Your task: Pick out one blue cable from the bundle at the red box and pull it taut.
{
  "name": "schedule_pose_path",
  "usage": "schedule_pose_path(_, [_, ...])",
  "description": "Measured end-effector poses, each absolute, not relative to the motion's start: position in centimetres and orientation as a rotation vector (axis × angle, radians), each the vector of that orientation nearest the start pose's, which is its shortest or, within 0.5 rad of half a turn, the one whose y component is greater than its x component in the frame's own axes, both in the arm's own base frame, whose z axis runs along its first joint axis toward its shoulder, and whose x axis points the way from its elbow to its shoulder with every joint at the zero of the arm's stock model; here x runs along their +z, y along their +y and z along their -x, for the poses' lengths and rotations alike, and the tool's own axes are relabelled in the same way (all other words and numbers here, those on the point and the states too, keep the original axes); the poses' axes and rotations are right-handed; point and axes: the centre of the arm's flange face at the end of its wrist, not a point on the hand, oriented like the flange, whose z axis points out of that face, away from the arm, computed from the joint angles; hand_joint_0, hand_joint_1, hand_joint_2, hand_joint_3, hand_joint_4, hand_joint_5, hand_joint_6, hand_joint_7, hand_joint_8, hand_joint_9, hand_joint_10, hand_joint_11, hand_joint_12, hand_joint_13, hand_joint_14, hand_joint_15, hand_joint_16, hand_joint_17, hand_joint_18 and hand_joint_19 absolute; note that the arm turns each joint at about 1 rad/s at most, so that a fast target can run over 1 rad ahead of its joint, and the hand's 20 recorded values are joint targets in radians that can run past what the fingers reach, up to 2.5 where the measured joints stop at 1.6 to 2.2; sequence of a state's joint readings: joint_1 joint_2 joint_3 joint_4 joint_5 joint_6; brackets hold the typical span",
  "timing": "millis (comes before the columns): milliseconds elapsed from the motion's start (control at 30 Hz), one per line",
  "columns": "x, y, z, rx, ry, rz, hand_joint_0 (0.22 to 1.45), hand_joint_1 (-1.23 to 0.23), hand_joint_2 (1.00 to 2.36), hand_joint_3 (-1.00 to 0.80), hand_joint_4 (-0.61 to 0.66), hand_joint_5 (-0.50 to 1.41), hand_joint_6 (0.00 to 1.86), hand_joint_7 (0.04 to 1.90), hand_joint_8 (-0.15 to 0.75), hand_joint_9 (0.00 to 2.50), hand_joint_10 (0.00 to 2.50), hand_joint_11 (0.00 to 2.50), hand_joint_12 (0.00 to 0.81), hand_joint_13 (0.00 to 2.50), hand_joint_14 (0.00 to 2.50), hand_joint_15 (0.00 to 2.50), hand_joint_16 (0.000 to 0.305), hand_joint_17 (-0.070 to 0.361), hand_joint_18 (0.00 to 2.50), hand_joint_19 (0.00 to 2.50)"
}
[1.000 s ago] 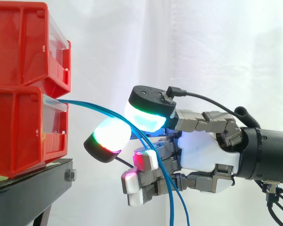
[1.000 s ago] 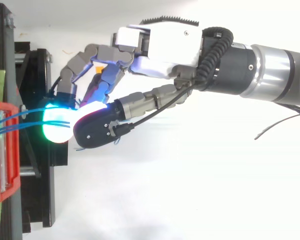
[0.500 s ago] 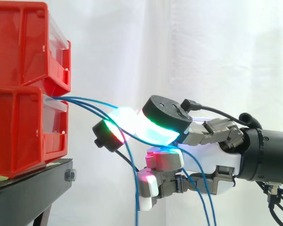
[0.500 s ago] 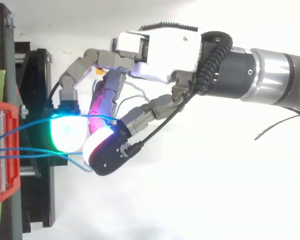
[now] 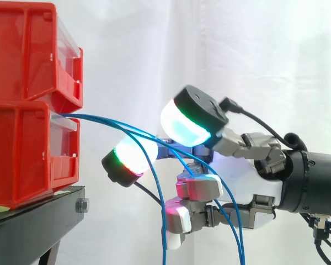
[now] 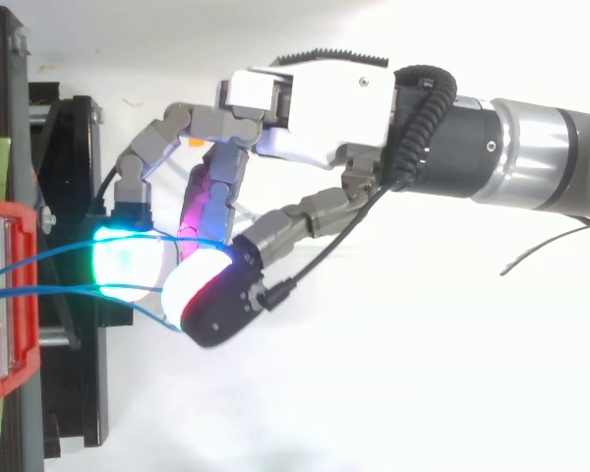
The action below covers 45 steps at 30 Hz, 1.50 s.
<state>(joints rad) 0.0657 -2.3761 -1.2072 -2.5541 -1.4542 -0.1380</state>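
Bright, even light leaves the white curtain [image 5: 276, 61] nearly shadowless, the ground seen from above burns out to plain white, and the hand's [image 6: 315, 98] fingertips [image 5: 185, 126] glow cyan and green, flaring over the blue cables [image 5: 83, 116] crossing them.

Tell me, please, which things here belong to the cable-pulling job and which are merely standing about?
Part of the job:
blue cables
lower red box, which the cables come out of
hand

Merely standing about:
upper red box
black stand
white curtain
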Motion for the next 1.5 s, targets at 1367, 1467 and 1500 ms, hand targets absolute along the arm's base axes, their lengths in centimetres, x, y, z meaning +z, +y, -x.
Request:
schedule_pose_path(1367, [20.74,-9.41,-78.23,1.141,1.114,-1.042,0.44,-0.88,1.00,-0.50,-0.05,-0.12,0.90,0.66,0.209,1.16,0.02,0.81,0.372,0.86,0.02,0.59,0.052,0.118,0.76,0.55])
schedule_pose_path(1467, [20.72,-9.42,-78.20,1.141,1.116,-1.043,0.50,-0.62,1.00,-0.50,-0.10,-0.09,0.84,0.78,0.189,1.25,0.02,0.78,0.352,0.91,0.02,0.59,0.048,0.108,0.78,0.59])
schedule_pose_path(1500, [20.70,-9.42,-78.19,1.141,1.117,-1.044,0.52,-0.57,1.00,-0.50,-0.12,-0.09,0.83,0.79,0.184,1.26,0.02,0.78,0.346,0.91,0.02,0.60,0.046,0.104,0.77,0.60])
